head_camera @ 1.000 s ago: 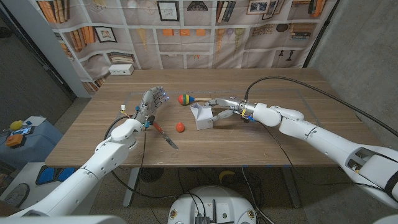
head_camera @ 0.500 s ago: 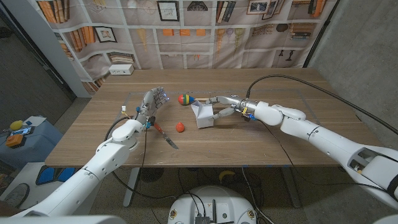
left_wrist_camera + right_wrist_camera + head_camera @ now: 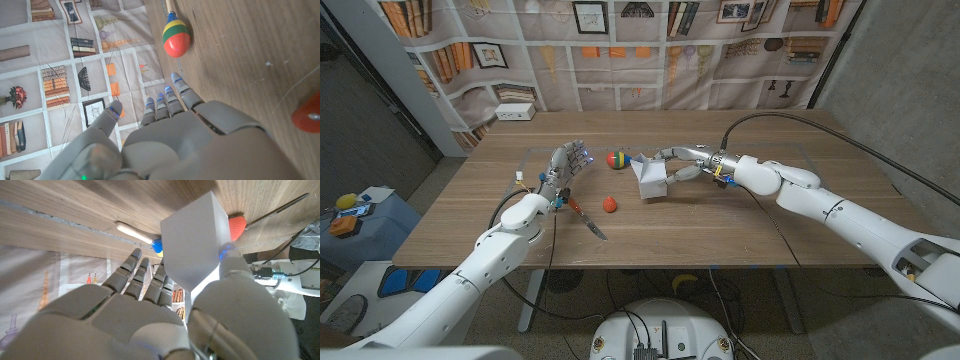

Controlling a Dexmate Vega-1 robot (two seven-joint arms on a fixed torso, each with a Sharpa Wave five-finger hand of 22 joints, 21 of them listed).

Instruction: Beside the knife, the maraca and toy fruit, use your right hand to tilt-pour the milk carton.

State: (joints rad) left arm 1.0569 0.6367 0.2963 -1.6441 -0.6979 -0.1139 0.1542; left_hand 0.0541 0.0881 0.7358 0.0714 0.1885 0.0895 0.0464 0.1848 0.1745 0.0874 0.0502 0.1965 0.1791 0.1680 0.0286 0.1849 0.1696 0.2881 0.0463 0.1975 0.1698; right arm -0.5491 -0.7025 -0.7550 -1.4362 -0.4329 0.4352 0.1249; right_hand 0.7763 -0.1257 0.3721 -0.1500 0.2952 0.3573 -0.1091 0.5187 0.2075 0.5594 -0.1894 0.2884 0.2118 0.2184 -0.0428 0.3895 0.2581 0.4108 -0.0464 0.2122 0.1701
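Note:
My right hand (image 3: 683,164) grips the white milk carton (image 3: 650,178) at the table's middle, lifted and tipped toward the left. In the right wrist view the carton (image 3: 195,245) sits between the thumb and the fingers (image 3: 145,277) of that hand. The striped maraca (image 3: 616,159) lies just left of the carton, its head (image 3: 176,38) red, green and yellow. A red toy fruit (image 3: 609,204) lies in front of it, and a red-handled knife (image 3: 586,219) lies further left. My left hand (image 3: 562,167) stands open beside the knife, holding nothing.
A white box (image 3: 515,111) sits at the table's far left corner. A black cable (image 3: 790,130) arcs over the right half of the table (image 3: 800,225). A printed bookshelf backdrop (image 3: 620,45) hangs behind.
My right hand has lifted the carton off the table, carried it slightly back and tilted it to the left. The left hand has stayed still.

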